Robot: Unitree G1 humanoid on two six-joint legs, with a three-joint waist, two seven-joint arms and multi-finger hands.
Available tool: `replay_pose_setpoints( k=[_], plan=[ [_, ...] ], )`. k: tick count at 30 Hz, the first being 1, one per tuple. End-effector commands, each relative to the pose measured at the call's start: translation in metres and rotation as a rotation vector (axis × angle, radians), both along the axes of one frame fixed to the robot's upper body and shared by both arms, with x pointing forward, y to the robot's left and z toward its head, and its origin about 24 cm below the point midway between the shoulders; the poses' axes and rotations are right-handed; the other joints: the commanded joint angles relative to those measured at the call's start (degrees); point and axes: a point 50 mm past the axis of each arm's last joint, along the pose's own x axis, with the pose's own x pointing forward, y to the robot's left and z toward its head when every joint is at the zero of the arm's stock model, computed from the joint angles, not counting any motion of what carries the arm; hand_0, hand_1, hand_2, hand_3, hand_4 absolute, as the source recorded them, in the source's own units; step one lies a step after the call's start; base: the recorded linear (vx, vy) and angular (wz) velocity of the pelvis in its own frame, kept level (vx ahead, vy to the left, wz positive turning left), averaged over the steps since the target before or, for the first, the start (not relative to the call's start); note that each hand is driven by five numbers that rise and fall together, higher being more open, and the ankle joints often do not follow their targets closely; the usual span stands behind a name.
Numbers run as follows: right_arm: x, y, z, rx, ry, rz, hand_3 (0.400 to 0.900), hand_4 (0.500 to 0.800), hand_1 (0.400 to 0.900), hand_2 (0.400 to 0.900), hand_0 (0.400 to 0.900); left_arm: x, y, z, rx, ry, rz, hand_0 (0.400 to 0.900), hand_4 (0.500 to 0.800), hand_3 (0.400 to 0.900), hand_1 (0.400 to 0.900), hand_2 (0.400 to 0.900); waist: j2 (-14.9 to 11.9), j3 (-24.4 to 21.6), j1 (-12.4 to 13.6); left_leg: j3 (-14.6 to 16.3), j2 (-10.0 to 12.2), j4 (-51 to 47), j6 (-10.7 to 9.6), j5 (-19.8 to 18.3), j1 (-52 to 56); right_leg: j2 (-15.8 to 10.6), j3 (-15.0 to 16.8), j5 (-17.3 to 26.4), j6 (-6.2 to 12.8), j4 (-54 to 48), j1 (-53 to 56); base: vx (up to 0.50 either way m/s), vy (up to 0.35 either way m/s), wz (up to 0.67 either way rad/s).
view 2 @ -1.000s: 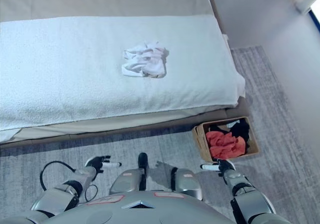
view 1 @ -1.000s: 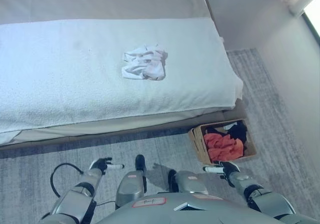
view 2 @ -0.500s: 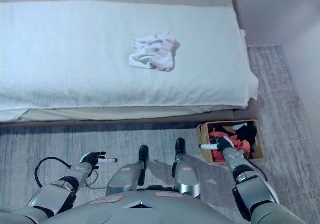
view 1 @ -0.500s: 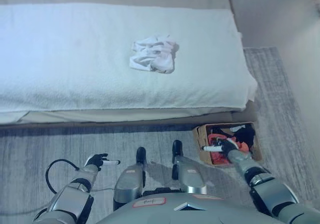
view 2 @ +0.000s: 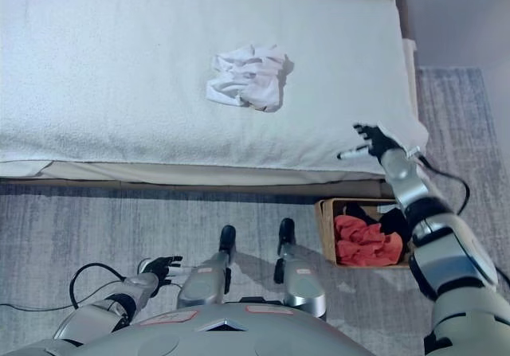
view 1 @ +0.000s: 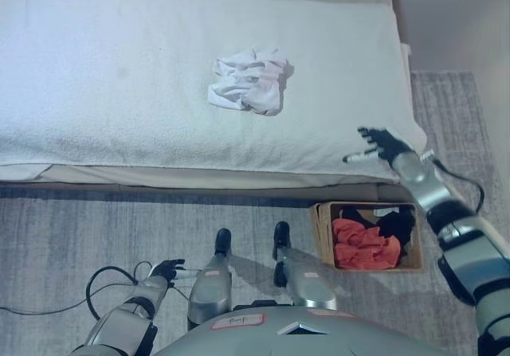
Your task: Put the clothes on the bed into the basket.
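Observation:
A crumpled white garment (view 1: 249, 83) lies on the bed's white cover (view 1: 119, 93), right of the middle. On the floor by the bed's right front corner stands a brown basket (view 1: 322, 233) holding red and black clothes (view 1: 362, 243). My right hand (view 1: 380, 144) is raised over the bed's right front corner, above the basket, open with spread fingers and holding nothing. It is well right of and nearer than the white garment. My left hand (view 1: 166, 271) hangs low at the lower left over the floor, fingers loosely open and empty.
The bed runs across the top of the view, its front edge (view 1: 199, 177) facing me. A grey rug (view 1: 80, 228) covers the floor before it. A pale wall stands right of the bed.
My right hand has risen from beside the basket up to the bed's right front corner. My left hand has moved a little at about the same height. The camera has also shifted.

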Motion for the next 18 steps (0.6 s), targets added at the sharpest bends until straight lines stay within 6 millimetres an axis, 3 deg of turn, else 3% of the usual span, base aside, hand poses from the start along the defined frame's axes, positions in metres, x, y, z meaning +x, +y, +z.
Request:
replay_pose_setpoints(
  k=[1,3,7,11,18],
  plan=[
    [0.050,0.010,0.118,-0.105,-0.340,0.023,0.900,0.800,0.900,0.900,0.900,0.014,0.012,0.008,0.043,-0.038,0.024,0.900,0.800,0.900,0.900,0.900,-0.4,2.5,1.8,0.9,-0.9,0.6,-0.8,-3.4,-0.9,-3.4,1.5,-3.5,3.29,2.7,-0.8,0.00,-0.060,0.00],
    [0.060,0.025,0.143,-0.112,-0.396,0.030,0.900,0.800,0.900,0.900,0.900,0.012,0.012,0.007,0.036,-0.041,0.040,0.900,0.800,0.900,0.900,0.900,0.1,3.1,2.8,0.7,-1.0,0.1,-0.9,-2.7,-1.6,-3.4,1.6,-3.3,3.21,2.0,-1.3,0.01,-0.050,0.01],
    [0.070,0.044,0.161,-0.143,-0.422,0.034,0.900,0.800,0.900,0.900,0.900,0.008,0.010,0.005,0.019,-0.042,0.054,0.900,0.800,0.900,0.900,0.900,1.4,4.3,4.5,-0.1,-1.4,-0.3,-0.9,-1.8,-3.4,-3.4,1.6,-3.1,2.95,1.5,-2.3,0.01,-0.054,0.15],
    [0.072,0.043,0.171,-0.168,-0.436,-0.003,0.900,0.800,0.900,0.900,0.900,0.002,0.007,0.004,0.001,-0.044,0.044,0.900,0.800,0.900,0.900,0.900,3.2,5.4,6.5,-1.4,-2.1,-0.3,-1.1,-0.9,-4.9,-3.6,1.1,-3.5,2.67,1.9,-3.0,0.01,-0.023,0.27],
    [0.070,0.030,0.206,-0.207,-0.524,-0.065,0.900,0.800,0.900,0.900,0.900,0.015,0.004,0.008,-0.007,-0.096,0.005,0.900,0.800,0.900,0.900,0.900,6.6,8.2,9.0,-4.9,-3.0,-0.2,-1.7,0.7,-8.7,-4.1,-1.3,-5.3,1.97,5.5,-6.1,-0.01,-0.041,0.41]
  ],
)
